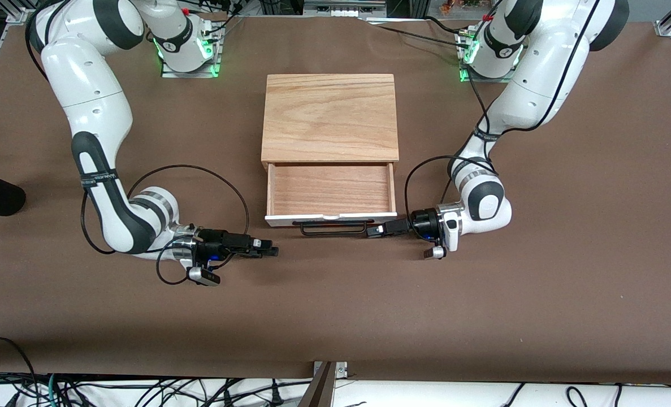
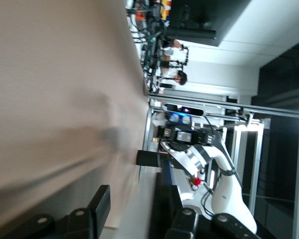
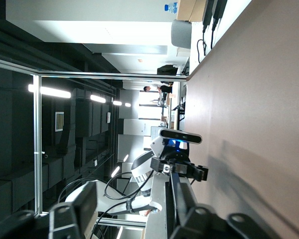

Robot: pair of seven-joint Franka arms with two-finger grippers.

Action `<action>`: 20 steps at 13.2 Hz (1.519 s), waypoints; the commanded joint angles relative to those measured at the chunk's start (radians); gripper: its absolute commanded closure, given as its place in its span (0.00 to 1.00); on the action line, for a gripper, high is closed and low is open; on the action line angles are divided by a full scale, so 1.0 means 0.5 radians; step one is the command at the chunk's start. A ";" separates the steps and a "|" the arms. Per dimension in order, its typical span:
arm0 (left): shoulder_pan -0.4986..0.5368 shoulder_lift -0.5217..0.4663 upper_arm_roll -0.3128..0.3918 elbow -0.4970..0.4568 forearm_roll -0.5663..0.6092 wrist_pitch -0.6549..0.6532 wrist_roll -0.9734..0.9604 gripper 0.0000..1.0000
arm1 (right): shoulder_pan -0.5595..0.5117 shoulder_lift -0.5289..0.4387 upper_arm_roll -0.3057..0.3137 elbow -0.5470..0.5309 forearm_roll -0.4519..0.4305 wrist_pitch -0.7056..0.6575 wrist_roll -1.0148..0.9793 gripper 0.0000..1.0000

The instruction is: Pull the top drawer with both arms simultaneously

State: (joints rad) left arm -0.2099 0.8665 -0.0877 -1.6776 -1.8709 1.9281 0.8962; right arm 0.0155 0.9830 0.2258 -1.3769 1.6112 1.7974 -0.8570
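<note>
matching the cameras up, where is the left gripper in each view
Front view: left gripper low over the table, beside the top drawer's handle end, toward the left arm's end.
Left wrist view: its own fingers at the picture's lower edge, apart.
Right wrist view: farther off, mid-picture, facing the camera.
Shared landmark: the brown table.

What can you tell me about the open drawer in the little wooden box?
The shallow wide drawer with a white front panel is pulled out from the light wood cabinet toward the front camera. Its inside is bare light wood, with nothing in it. A long thin black bar handle runs along the white front, and a small notch sits in the front's top edge. It lies flat and level. The left hand sits right at the handle's end; whether it touches is unclear. The right hand is apart from it.
</note>
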 commanded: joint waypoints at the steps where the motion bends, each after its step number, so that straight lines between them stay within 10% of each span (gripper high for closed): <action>1: -0.010 -0.088 0.022 -0.096 0.008 0.028 -0.037 0.00 | 0.012 -0.057 -0.007 0.014 -0.089 0.001 0.115 0.00; 6: 0.048 -0.318 0.028 -0.124 0.259 0.122 -0.310 0.00 | -0.003 -0.437 -0.126 0.008 -0.791 0.004 0.713 0.00; 10: 0.107 -0.683 0.025 -0.307 0.756 0.304 -0.675 0.00 | -0.003 -0.814 -0.169 -0.053 -1.774 -0.005 1.216 0.00; 15: 0.242 -1.152 0.025 -0.415 1.966 0.347 -1.196 0.00 | 0.003 -1.492 -0.185 -0.491 -3.015 -0.137 1.493 0.00; 20: 0.242 -1.591 0.019 -0.498 2.930 0.090 -1.633 0.00 | 0.015 -1.920 -0.356 -0.667 -3.274 -0.404 1.884 0.00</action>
State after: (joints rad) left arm -0.0866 0.1891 -0.0770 -1.8584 -0.5547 2.0132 0.1134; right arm 0.0134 0.1043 0.1033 -1.6512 0.0018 1.6138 -0.0203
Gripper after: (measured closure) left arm 0.000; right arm 0.000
